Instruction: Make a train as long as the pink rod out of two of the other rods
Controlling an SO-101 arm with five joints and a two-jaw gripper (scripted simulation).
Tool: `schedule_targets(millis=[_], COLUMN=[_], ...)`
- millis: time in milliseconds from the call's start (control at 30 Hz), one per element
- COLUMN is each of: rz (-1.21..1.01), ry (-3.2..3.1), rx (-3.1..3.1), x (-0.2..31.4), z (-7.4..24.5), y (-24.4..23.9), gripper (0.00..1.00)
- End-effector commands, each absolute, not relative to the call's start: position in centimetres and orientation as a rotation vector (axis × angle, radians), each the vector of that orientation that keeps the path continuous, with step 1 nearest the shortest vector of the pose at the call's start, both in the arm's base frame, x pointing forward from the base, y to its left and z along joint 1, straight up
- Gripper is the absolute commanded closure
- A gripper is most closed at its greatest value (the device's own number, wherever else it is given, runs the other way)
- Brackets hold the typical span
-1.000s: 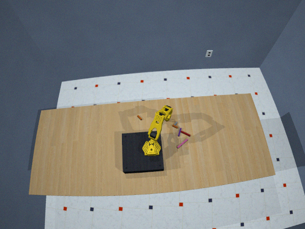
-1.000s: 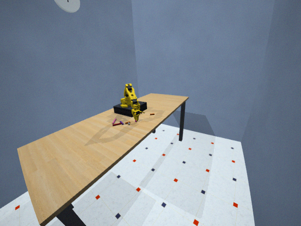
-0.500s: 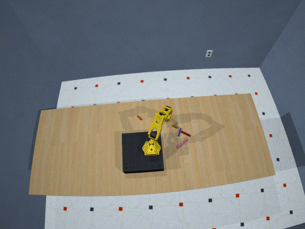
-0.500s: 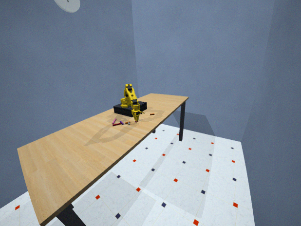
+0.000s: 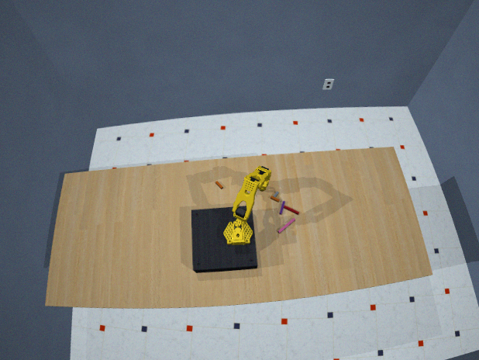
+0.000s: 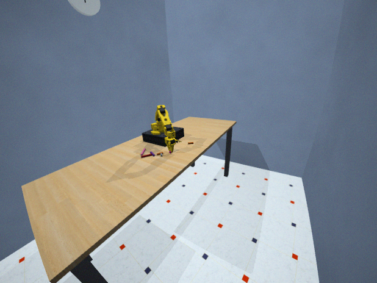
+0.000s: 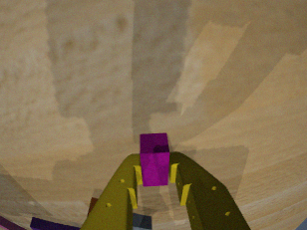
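My gripper is shut on a short magenta rod and holds it upright at the fingertips, just above the table; it also shows in the exterior view. The arm reaches out from its black base. The pink rod lies flat to the right of the base. A red rod and a purple rod lie just beyond it, their ends close together. An orange rod and a small grey rod lie near the gripper. The grey rod shows under the fingers in the wrist view.
A second orange rod lies apart on the far left side of the arm. The black base plate sits mid-table. The table's far edge is a short way beyond the gripper.
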State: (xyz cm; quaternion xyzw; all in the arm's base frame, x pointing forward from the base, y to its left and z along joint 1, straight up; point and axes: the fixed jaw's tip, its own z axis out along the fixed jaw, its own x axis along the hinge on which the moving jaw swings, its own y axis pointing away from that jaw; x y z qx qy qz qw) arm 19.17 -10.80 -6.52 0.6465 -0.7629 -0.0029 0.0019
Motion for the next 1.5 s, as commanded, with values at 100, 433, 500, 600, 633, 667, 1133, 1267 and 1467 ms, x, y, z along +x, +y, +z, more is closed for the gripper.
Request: schedule_targets(millis=[100,433,500,600,633,667,1133,1267,1467], rz=[-0.032,-0.032,-0.032,-0.032,-0.032,-0.032,-0.032,-0.032,-0.032], ry=[-2.393,-2.393,-2.393,-2.393,-2.393,-2.393,-2.393,-2.393,-2.393], rx=[2.023,2.023,2.023,2.023,2.023,2.023,2.023,2.023,2.023], x=[18.93,18.93,18.93,18.93,18.93,18.93,18.93,18.93,18.93], z=[-6.91,-6.91,-6.91,-6.91,-6.91,-6.91,-6.91,-6.91,-6.91], y=[-10.51,-10.51,-10.51,-10.51,-10.51,-10.51,-10.51,-10.51,-10.51], gripper=[0.97,0.94,0.94,0.94,0.93,0.93,0.85,0.84,0.83])
